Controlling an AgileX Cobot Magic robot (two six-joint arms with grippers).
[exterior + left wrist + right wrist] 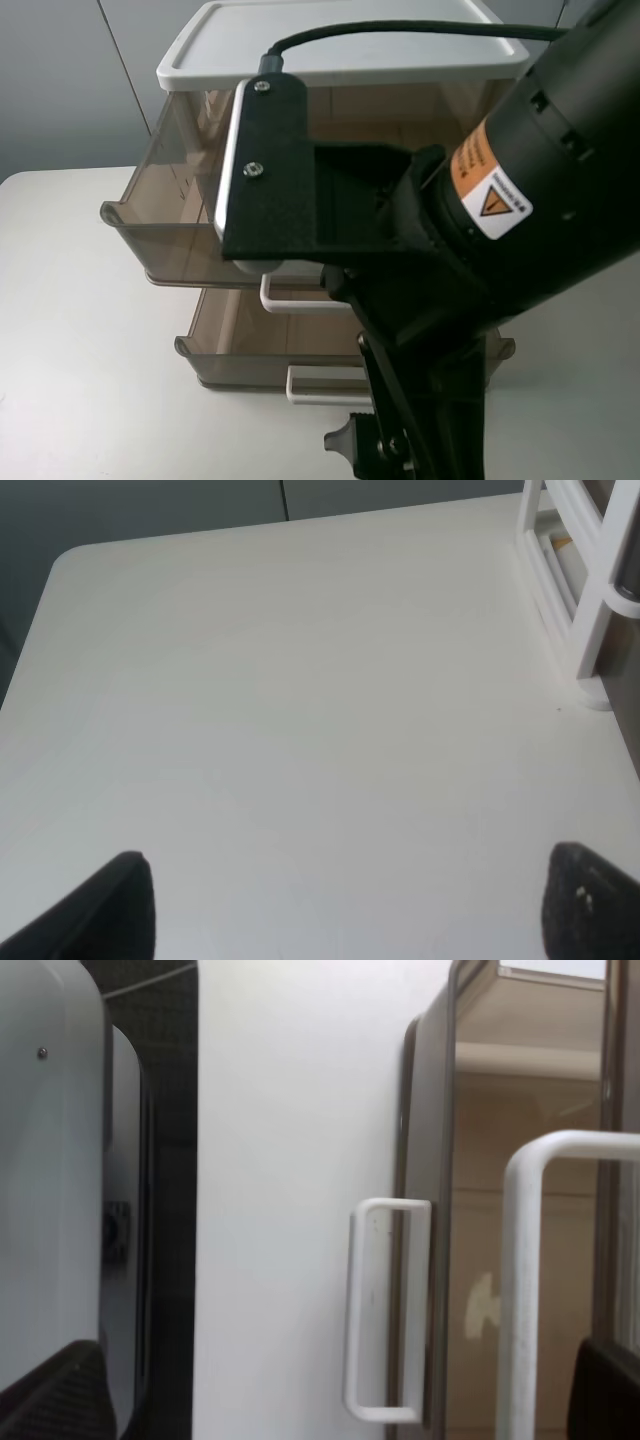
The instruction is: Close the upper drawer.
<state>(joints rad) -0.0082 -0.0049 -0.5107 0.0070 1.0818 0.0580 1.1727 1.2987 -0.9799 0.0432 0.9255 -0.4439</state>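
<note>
At twelve o'clock in the high view we see the cabinet (340,50) with its white lid. The upper drawer (150,225) stands pulled well out of it toward seven o'clock, its tall brown see-through walls plain to see. Its wide handle (300,306) shows just under a black bracket (270,180) on the right arm (560,150). That arm comes in from three o'clock and hides much of the drawer fronts. Under the upper drawer, toward six o'clock, the lower drawer (235,345) is also out, shallower, with a small handle (320,397) of its own. Everything rests on a white table (70,350).

From the right wrist we find the right gripper (330,1400) spread wide, its fingertips (50,1395) far apart and holding nothing. Both handles show between them, the wide one nearer the camera and the small one beyond. As far as we can see, no fingertip is on either handle.

From the left wrist, the left gripper (345,910) is likewise spread wide and grips nothing. It hangs over bare table, with the cabinet's white frame (600,620) well apart from it.
</note>
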